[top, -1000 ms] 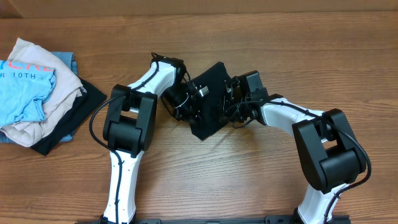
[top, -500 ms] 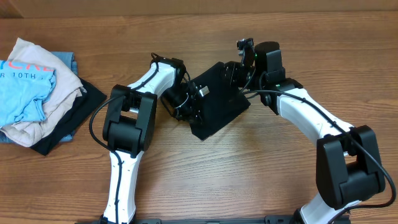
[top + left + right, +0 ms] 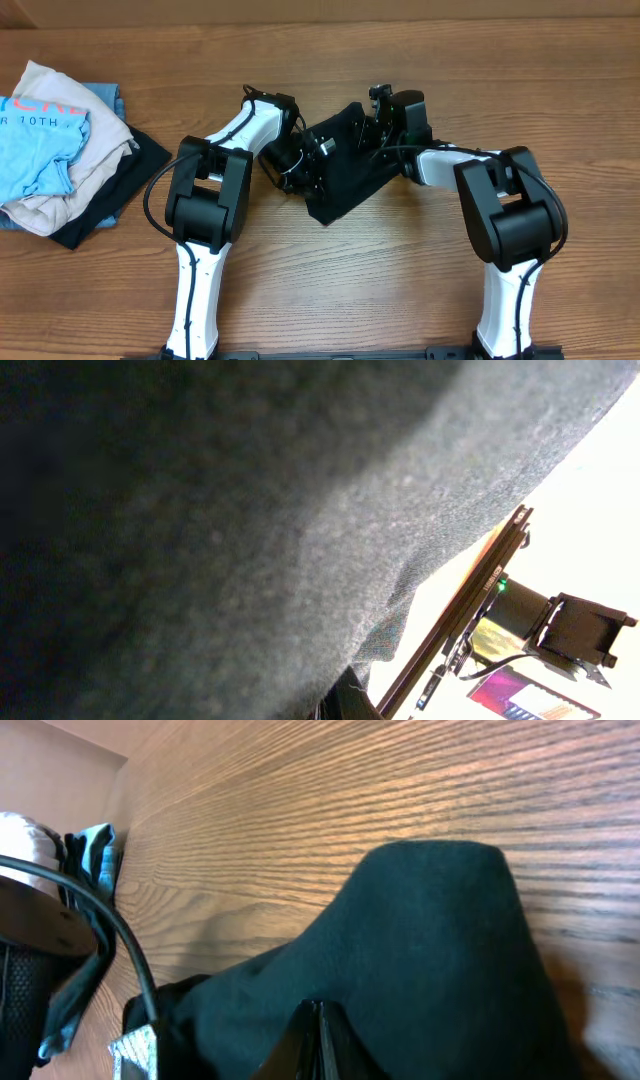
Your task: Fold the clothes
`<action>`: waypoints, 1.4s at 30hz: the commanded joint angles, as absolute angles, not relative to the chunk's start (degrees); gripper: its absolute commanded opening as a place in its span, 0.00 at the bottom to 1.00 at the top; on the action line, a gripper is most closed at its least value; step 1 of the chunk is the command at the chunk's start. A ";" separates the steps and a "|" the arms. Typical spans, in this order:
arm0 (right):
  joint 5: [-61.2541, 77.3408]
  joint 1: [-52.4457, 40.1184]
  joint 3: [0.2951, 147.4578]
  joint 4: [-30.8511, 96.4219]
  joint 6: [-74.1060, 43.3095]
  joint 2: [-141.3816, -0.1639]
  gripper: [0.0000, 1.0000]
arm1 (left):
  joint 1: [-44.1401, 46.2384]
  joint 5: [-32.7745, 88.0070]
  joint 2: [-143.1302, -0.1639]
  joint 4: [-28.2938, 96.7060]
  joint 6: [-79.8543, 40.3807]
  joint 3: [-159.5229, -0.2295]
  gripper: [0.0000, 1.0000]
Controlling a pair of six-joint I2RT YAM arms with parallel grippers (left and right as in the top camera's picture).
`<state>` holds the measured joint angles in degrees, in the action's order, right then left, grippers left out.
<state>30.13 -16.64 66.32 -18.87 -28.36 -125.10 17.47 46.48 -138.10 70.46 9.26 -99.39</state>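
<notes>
A black garment (image 3: 348, 168) lies crumpled in the middle of the wooden table. It fills the left wrist view (image 3: 220, 530) and the lower right wrist view (image 3: 430, 950). My left gripper (image 3: 300, 162) is at the garment's left edge, buried in the cloth; only a dark fingertip (image 3: 345, 700) shows, and it seems shut on the cloth. My right gripper (image 3: 375, 128) is at the garment's far right edge. Its fingers (image 3: 320, 1012) are pressed together, with the tips against the cloth and nothing visible between them.
A pile of clothes (image 3: 60, 140) sits at the far left: a light blue shirt, a beige piece and a black one underneath. Bare wood (image 3: 330, 280) lies in front of the garment. The left arm's cable (image 3: 120, 940) shows in the right wrist view.
My right arm lifted off the garment's right side, swung up and back, then came down at the far right edge. The garment's right corner now lies spread outward. The left arm stayed put.
</notes>
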 commanded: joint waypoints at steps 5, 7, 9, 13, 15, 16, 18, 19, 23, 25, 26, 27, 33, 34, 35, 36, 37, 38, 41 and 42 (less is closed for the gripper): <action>46.02 -14.11 74.81 -17.39 -31.66 -121.93 0.04 | 17.06 41.52 -138.98 69.78 10.28 -98.19 0.04; 47.72 -12.69 76.27 -14.17 -33.65 -119.39 0.04 | 17.06 41.52 -138.98 69.76 10.31 -98.19 0.04; 50.37 -10.70 76.31 -9.98 -34.54 -116.77 0.04 | 17.06 41.52 -138.98 69.73 10.31 -98.19 0.04; 55.27 -7.03 76.18 10.04 -30.11 -115.83 0.04 | 17.06 41.39 -138.98 69.12 10.26 -98.19 0.04; 51.16 -6.90 76.18 19.59 -23.90 -115.83 0.04 | 17.04 41.39 -138.98 68.93 10.26 -98.19 0.04; 47.40 -6.90 76.18 23.83 -21.93 -115.83 0.04 | 17.04 41.36 -138.98 68.90 10.26 -98.19 0.04; 39.31 -7.40 76.07 29.76 -20.71 -115.83 0.04 | 17.06 41.39 -138.98 68.93 10.26 -98.19 0.04; 37.56 -7.51 75.90 30.61 -20.73 -115.83 0.04 | 17.06 41.36 -138.98 68.90 10.26 -98.19 0.04; 35.81 -7.55 74.30 29.02 -20.86 -115.85 0.04 | 17.06 41.36 -138.98 68.93 10.26 -98.19 0.04; 33.30 -7.55 72.84 28.80 -21.23 -115.85 0.04 | 17.06 41.39 -138.98 68.93 10.22 -98.19 0.04; 32.32 -7.55 72.10 28.86 -21.41 -115.92 0.04 | 17.06 41.39 -138.98 68.93 10.07 -98.19 0.04; 31.59 -7.55 71.35 28.80 -21.41 -116.01 0.04 | 17.06 41.39 -138.98 68.90 10.04 -98.19 0.04; 30.65 -7.55 69.01 27.07 -24.25 -116.16 0.04 | 16.78 42.26 -138.23 69.04 4.84 -101.08 0.04; 30.65 -7.55 69.01 27.00 -24.25 -116.16 0.04 | 16.73 43.40 -137.12 68.97 3.60 -103.44 0.04; 30.68 -7.55 69.01 26.92 -24.25 -116.16 0.04 | 16.73 43.81 -135.92 68.93 2.46 -105.62 0.04; 30.68 -7.55 69.01 26.92 -24.25 -116.16 0.04 | 16.75 43.48 -134.26 68.99 0.75 -108.42 0.04; 30.70 -7.55 68.99 26.92 -24.25 -116.16 0.04 | 16.73 42.85 -132.57 69.19 -0.69 -111.00 0.04; 30.68 -7.55 68.99 26.94 -24.23 -116.16 0.04 | 16.62 40.88 -130.65 69.28 -2.74 -113.67 0.04; 30.68 -7.55 68.99 27.14 -24.16 -116.16 0.04 | 16.45 24.16 -125.43 70.96 -12.56 -119.37 0.04; 30.68 -7.55 68.99 27.14 -24.16 -116.16 0.04 | 16.47 18.57 -123.79 71.81 -15.64 -119.90 0.08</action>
<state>32.95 -7.38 70.48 26.65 -23.97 -116.27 16.97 35.59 -132.29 70.26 -4.38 -115.35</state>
